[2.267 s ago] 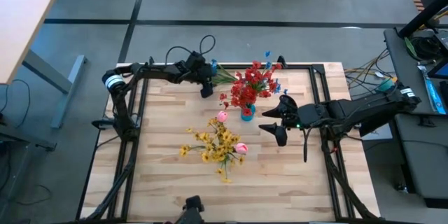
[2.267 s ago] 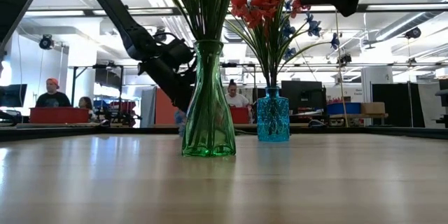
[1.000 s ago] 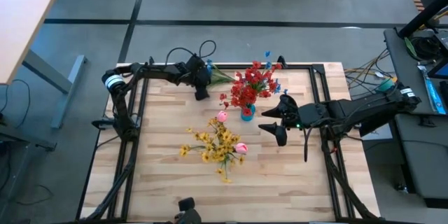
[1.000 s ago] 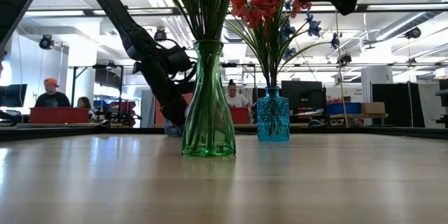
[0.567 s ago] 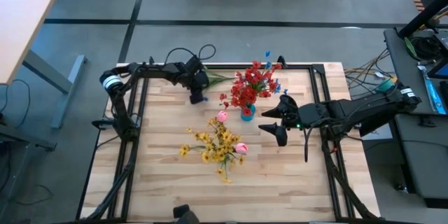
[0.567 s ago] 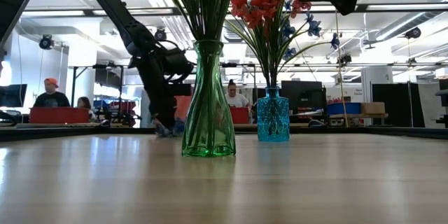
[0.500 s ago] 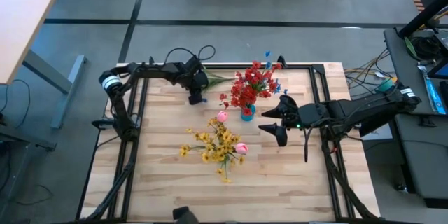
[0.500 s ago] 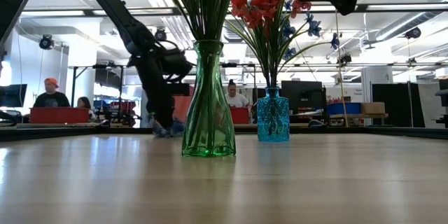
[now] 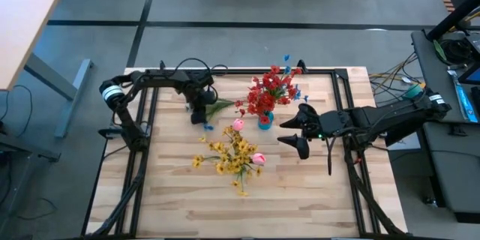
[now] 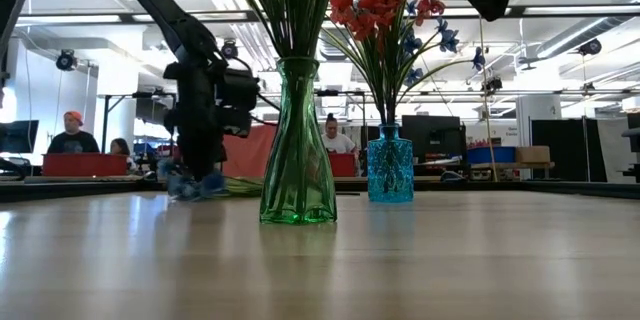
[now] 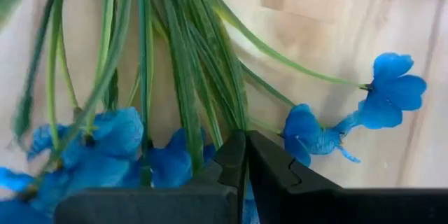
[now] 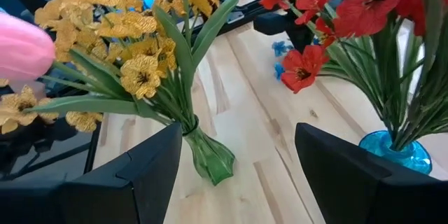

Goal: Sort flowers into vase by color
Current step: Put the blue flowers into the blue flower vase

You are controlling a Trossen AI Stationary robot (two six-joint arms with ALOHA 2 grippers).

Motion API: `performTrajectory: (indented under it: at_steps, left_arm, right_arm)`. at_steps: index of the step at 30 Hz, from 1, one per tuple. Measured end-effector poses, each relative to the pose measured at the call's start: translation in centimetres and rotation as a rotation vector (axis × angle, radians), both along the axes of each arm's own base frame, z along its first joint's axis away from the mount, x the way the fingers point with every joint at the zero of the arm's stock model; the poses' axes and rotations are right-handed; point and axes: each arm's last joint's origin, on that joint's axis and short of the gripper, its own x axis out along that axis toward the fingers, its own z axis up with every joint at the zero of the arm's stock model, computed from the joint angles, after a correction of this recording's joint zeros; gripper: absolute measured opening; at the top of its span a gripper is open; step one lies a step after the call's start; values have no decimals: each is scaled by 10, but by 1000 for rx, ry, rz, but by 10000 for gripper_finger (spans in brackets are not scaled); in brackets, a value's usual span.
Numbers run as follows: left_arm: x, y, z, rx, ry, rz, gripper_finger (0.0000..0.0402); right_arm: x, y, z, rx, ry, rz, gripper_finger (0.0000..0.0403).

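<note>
Pinching the blue flowers [image 11: 105, 140] by their thin green stems, the left gripper [image 11: 245, 155] is closed; they look light and floppy. The right gripper [image 9: 292, 131] waits, wide open.

The floor [image 9: 247, 0] around the butcher-block table [image 9: 300, 187] is grey, crossed by a dark line beyond the table's far edge. A light wooden desk [image 9: 22, 22] on grey metal legs stands off the far left corner. Loose cables [image 9: 390, 71] trail over the floor on the right, beside a dark workstation [image 9: 450, 67]. Across the table, an open hall shows bright ceiling lights [image 10: 590, 10], exposed ducts, monitors [image 10: 430, 130], red bins [image 10: 85, 165] and three seated people [image 10: 70, 132].
</note>
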Motion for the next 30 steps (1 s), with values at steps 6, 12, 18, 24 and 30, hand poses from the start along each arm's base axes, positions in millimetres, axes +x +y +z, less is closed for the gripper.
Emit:
performTrajectory:
  at_steps: [6, 12, 18, 24, 30]
  left_arm:
    - [5, -4, 4, 13, -18, -22, 0]
    - [12, -3, 14, 31, -43, -25, 0]
    - [15, 0, 26, 45, -61, -26, 0]
    - [21, 4, 35, 65, -86, -30, 0]
    - [28, 9, 45, 100, -132, -32, 6]
  right_arm:
    - [0, 0, 0, -13, 3, 14, 270]
    - [0, 0, 0, -14, 6, 18, 270]
    - [0, 0, 0, -15, 7, 19, 270]
    - [0, 0, -1, -22, 8, 22, 270]
    - [0, 0, -1, -22, 9, 22, 270]
